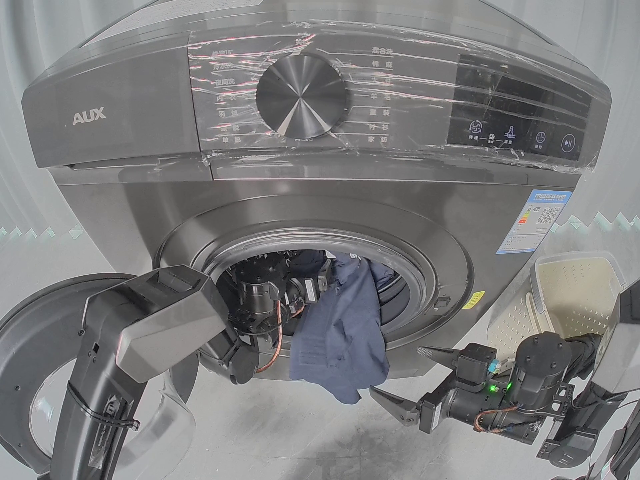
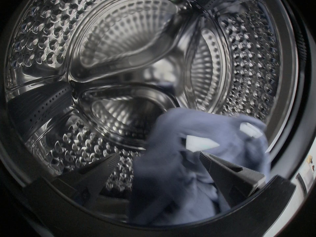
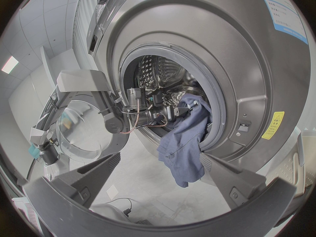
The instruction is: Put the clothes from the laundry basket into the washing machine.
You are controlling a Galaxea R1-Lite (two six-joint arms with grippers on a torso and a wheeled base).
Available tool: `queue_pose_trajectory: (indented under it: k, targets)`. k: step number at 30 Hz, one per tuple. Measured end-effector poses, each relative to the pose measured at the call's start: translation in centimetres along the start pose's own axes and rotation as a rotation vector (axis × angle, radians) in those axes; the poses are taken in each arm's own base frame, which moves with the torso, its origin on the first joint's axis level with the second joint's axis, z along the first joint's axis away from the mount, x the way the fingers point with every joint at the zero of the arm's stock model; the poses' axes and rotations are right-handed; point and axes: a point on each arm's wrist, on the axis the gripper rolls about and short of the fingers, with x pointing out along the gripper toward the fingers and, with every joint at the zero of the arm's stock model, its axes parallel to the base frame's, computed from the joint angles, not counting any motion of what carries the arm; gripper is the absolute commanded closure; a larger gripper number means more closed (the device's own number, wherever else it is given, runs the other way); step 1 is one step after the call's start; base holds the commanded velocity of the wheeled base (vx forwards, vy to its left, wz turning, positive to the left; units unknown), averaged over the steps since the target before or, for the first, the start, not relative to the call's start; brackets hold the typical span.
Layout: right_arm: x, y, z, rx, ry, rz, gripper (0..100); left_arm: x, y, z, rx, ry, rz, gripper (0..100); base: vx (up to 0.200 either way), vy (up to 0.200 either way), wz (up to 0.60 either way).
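**Blue garment hanging half out of the washing machine**

A blue garment (image 1: 340,341) is draping over the lower rim of the washing machine (image 1: 373,235) opening. Its upper part is lying inside the drum (image 2: 131,50) at the front edge, and its lower part is hanging down the front panel toward the floor (image 1: 280,428).

The left tool (image 2: 159,154) is sitting inside the opening, beside the top of the garment. Its fingers (image 2: 230,176) are standing wide apart, released, with the bunched cloth lying just beyond them. Whether the cloth is touching them cannot be told.

The right tool (image 1: 400,376) is hovering outside the machine, low above the floor before the right half of the front, just beside the hanging hem. Its jaws are spreading wide and gripping nothing.

The laundry basket (image 1: 573,295) is standing on the floor at the machine's right side, behind the right arm. The door (image 1: 40,368) is standing swung open at the left edge of the front.
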Motion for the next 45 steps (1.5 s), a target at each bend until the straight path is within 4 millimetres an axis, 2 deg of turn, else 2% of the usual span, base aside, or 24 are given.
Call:
queue_pose_trajectory:
  k: [8,14,19,33,34,40,45]
  targets:
    - [0.0,-0.1,0.0,0.001,-0.002,-0.002,0,-4.2,-1.4,0.6,0.027,0.14,-0.109,0,0.0,0.0,0.0]
    - [0.1,-0.1,0.1,0.001,-0.004,-0.003,0,-5.8,-3.4,1.1,0.03,0.166,-0.216,0,0.0,0.0,0.0]
    - [0.1,-0.1,0.1,0.001,-0.004,-0.004,0,-6.1,-4.8,0.6,0.03,0.176,-0.277,0,0.0,0.0,0.0]
    - [0.1,-0.1,0.1,0.002,-0.006,-0.002,0,-4.5,-6.5,-2.5,0.026,0.176,-0.337,0,0.0,0.0,0.0]
    - [0.1,-0.1,0.1,0.002,-0.006,-0.002,0,-4.4,-6.6,-2.7,0.026,0.176,-0.337,100,0.0,0.0,0.0]
    - [0.1,0.0,0.1,0.0,-0.005,0.001,0,-3.4,-6.3,-3.6,0.024,0.163,-0.32,100,0.0,0.0,0.0]
    - [0.2,0.1,0.1,0.0,-0.007,0.005,0,-3.1,-6.0,-3.6,0.018,0.137,-0.314,100,0.0,0.0,0.0]
